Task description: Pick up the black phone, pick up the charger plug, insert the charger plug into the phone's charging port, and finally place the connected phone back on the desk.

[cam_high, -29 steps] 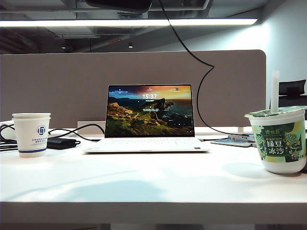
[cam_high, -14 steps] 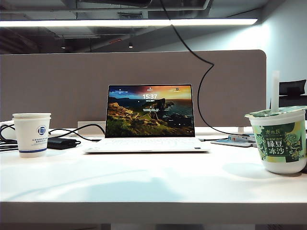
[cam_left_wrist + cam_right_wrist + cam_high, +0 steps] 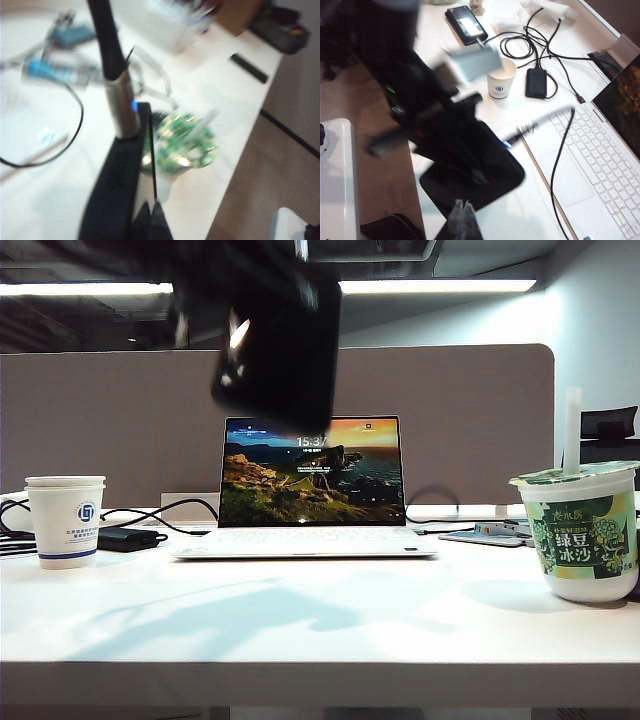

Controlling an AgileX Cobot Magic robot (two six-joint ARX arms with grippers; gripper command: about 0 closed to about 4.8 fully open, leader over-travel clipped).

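Phone (image 3: 280, 345) aloft — left hand (image 3: 150, 212) clamps it.

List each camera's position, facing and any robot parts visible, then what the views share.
Exterior view: low at the desk front edge, facing the laptop; blurred left gripper holds the black phone aloft.
Left wrist view: above the desk, looking along the phone; the charger plug is inserted.
Right wrist view: overhead; shut right gripper, left arm.
Shared: phone, green cup, paper cup.
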